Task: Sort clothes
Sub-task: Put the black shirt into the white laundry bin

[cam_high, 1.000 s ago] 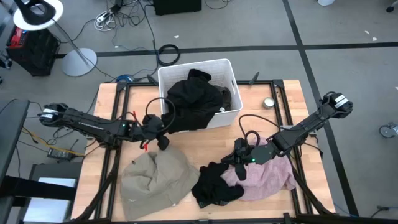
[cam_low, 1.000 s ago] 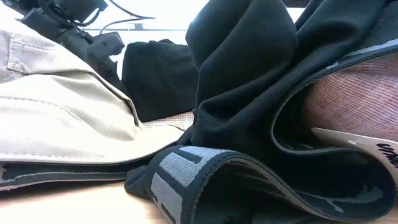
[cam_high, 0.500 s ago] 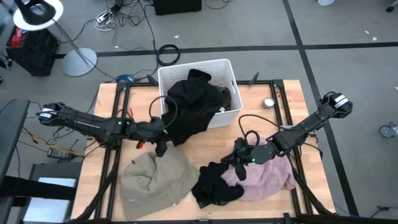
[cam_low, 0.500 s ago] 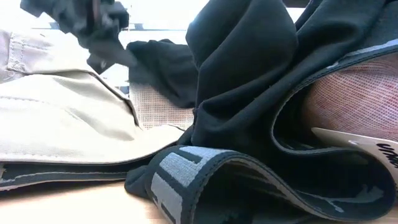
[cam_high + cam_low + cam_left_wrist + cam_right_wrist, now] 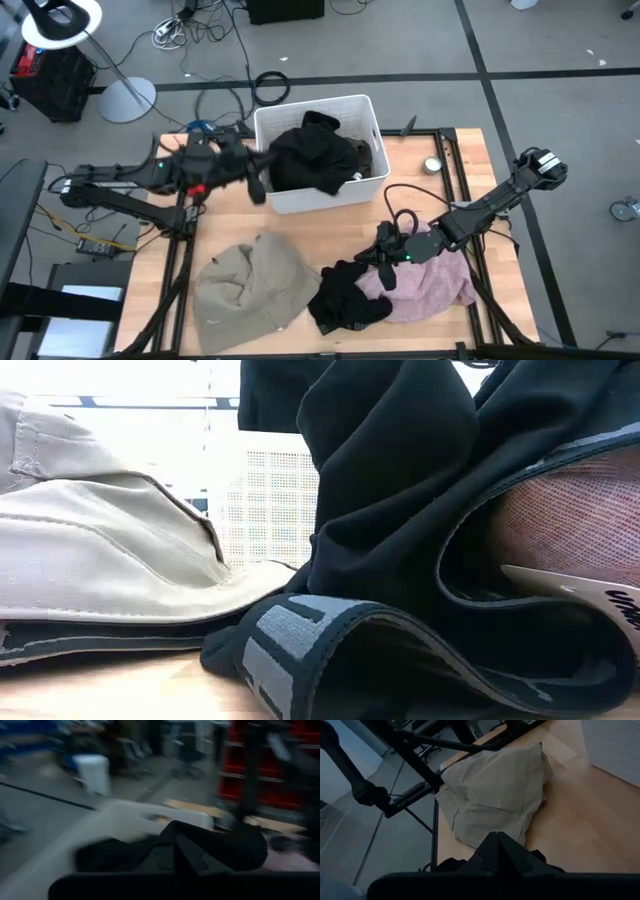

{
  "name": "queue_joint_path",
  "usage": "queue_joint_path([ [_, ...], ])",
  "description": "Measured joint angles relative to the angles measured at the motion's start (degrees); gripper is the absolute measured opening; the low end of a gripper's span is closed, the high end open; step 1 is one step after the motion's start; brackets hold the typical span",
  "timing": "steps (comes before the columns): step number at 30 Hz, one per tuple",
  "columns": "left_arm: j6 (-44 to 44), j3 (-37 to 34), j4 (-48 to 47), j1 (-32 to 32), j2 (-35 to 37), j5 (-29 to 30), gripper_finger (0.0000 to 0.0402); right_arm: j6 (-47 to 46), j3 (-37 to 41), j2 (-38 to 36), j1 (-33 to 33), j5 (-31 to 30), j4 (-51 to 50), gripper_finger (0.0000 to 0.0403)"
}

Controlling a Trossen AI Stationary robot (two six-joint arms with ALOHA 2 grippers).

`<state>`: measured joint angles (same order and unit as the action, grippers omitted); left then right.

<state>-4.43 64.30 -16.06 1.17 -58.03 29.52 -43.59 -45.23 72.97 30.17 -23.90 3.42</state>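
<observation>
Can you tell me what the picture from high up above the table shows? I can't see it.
The left gripper lifts a black garment into the white bin at the far side of the wooden table. The right gripper hovers over a pink garment, beside another black garment. A beige garment lies near the front left.

You are looking down at a wooden table (image 5: 320,245) sitting on a grey floor (image 5: 560,40) crossed by dark lines, with cables (image 5: 200,20) lying loose and a white lamp base (image 5: 127,99) standing nearby.
</observation>
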Motion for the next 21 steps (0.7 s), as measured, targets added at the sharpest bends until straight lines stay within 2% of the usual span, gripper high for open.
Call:
queue_joint_path([
  [8, 2.71, 1.41, -0.03, -9.91, -4.80, 0.06, 0.0000, 0.13, 0.00, 0.00, 0.00, 0.00, 0.97, 0.0000],
  [16, 0.25, 1.41, 6.23, -16.83, -16.22, -14.37, 0.0000, 0.11, 0.00, 0.00, 0.00, -0.02, 1.01, 0.0000],
  [21, -3.60, 3.21, 4.45, -20.03, -23.89, -20.78, 0.0000, -0.29, 0.00, 0.00, 0.00, -0.02, 1.01, 0.0000],
])
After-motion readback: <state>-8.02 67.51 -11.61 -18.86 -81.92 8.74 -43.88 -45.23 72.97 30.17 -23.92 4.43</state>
